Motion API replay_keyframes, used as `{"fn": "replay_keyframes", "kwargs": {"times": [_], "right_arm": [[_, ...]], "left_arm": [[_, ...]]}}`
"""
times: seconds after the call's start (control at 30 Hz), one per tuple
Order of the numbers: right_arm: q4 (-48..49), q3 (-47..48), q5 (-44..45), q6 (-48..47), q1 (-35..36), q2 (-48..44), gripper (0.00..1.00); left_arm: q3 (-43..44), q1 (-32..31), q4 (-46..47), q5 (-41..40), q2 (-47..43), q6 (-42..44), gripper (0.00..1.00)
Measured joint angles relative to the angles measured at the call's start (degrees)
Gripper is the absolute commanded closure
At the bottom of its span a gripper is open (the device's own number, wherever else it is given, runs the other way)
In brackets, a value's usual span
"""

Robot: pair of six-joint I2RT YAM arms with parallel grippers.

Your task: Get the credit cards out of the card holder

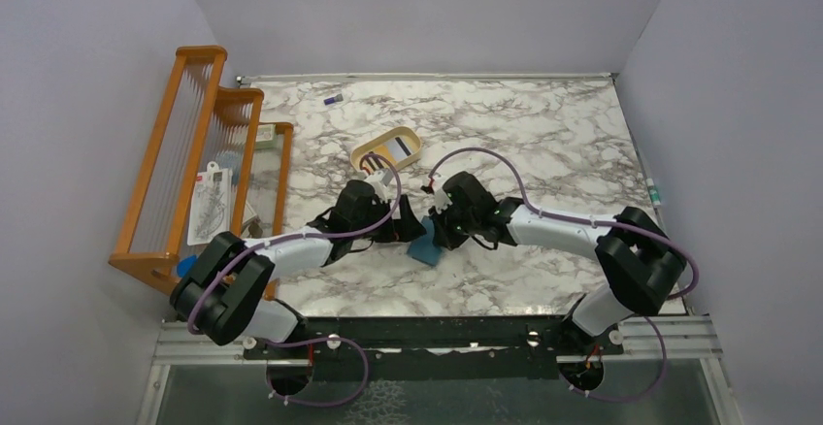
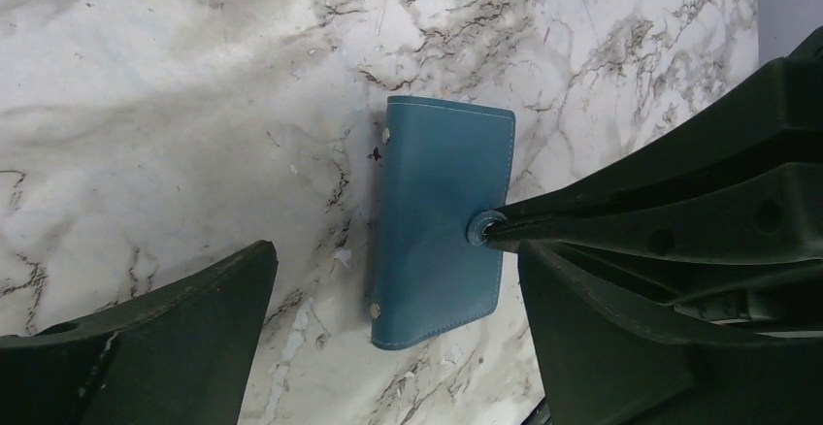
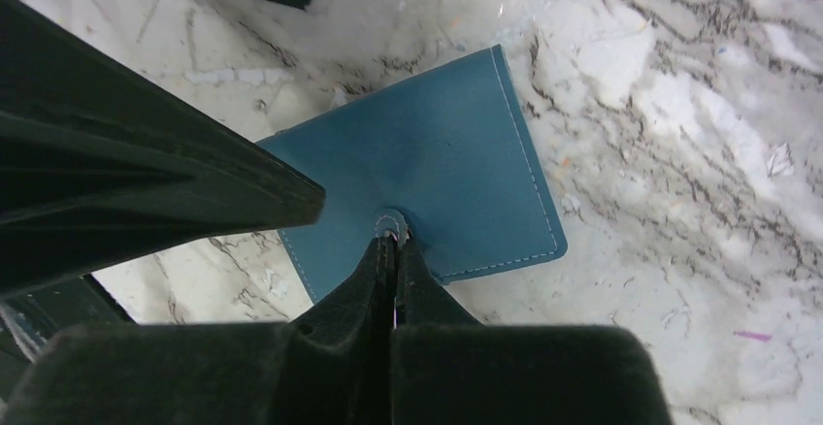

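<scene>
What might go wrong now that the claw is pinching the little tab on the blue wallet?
The right claw pinches only the snap tab of the card holder, so it may slip off. The left claw is open and grips nothing, so the card holder might lift or slide instead of opening.

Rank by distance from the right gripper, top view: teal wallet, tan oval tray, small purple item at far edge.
1. teal card holder, pinched by the right gripper
2. tan oval tray, beyond, leftward
3. small purple item, far edge
</scene>
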Motion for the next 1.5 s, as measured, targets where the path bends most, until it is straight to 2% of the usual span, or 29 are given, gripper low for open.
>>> {"fn": "replay_keyframes", "kwargs": {"times": [0.23, 0.53, 0.83, 1.13, 1.5], "right_arm": [[5.7, 0.0, -8.2, -1.5, -4.0, 0.0, 0.99], [12.7, -3.0, -16.3, -1.7, -9.2, 0.0, 0.99], [17.3, -5.1, -20.8, -1.0, -12.8, 0.0, 0.99], [31.0, -13.4, -35.3, 9.0, -21.3, -0.8, 0.99], [31.7, -14.9, -37.0, 10.1, -22.4, -6.0, 0.99]], "left_arm": [[0.1, -0.3, 5.0, -0.6, 3.5, -0.5, 0.44], [-3.0, -0.3, 17.9, 2.2, 9.0, -3.1, 1.0], [-3.9, 0.0, 24.1, 3.9, 9.7, -5.1, 1.0], [-4.7, -1.1, 28.5, 4.0, 10.8, -7.0, 1.0], [-5.1, -1.6, 30.9, 3.3, 10.1, -9.2, 1.0]]}}
